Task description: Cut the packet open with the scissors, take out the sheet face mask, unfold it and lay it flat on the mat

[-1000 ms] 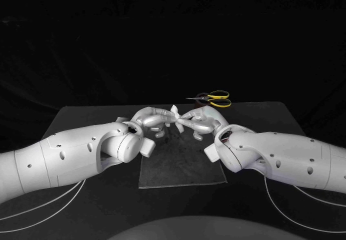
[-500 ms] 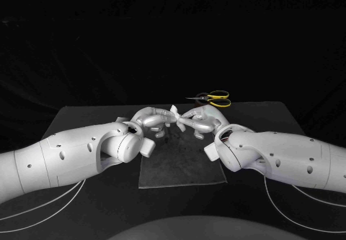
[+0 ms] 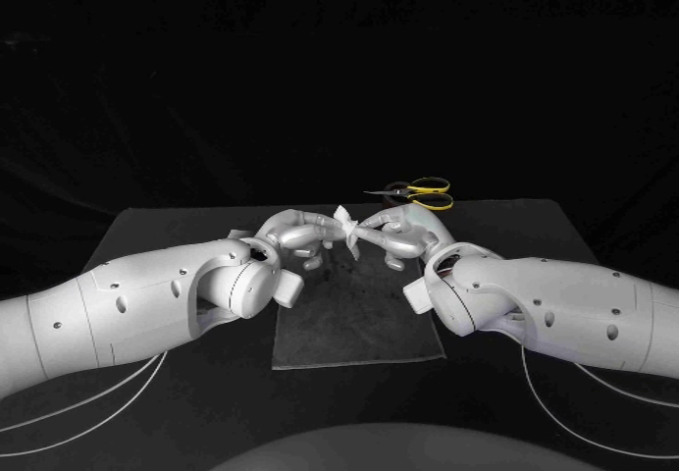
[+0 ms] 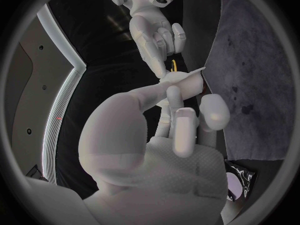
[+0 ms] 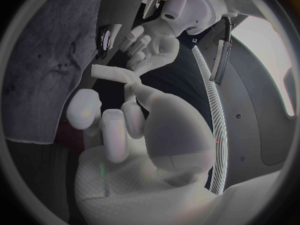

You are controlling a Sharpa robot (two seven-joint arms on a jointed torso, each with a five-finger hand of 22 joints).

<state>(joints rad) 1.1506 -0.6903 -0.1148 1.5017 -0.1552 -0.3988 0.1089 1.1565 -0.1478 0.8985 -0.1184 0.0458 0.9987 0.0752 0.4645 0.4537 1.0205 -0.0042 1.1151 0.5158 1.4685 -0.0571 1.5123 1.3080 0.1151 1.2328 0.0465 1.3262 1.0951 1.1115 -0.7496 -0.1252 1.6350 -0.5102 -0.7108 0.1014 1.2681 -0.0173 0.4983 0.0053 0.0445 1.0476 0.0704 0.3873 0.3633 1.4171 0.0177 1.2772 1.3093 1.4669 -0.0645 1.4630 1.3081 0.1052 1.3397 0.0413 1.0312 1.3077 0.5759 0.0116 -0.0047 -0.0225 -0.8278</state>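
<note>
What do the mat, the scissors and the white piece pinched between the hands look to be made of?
The mat: grey, matte, faintly mottled, lying flat; probably fabric or felt. The scissors: glossy yellow handle loops, likely plastic; dark blades, probably metal. The sheet face mask: thin, white, matte, folded, pinched between left hand and right hand; looks like soft nonwoven fabric or paper.

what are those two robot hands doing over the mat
The left hand and right hand meet above the grey mat, each pinching one side of a small folded white sheet, apparently the face mask. It is held in the air, not yet unfolded or laid down. The yellow-handled scissors lie at the far edge of the table, untouched. A shiny packet seems to lie beside the mat.
</note>
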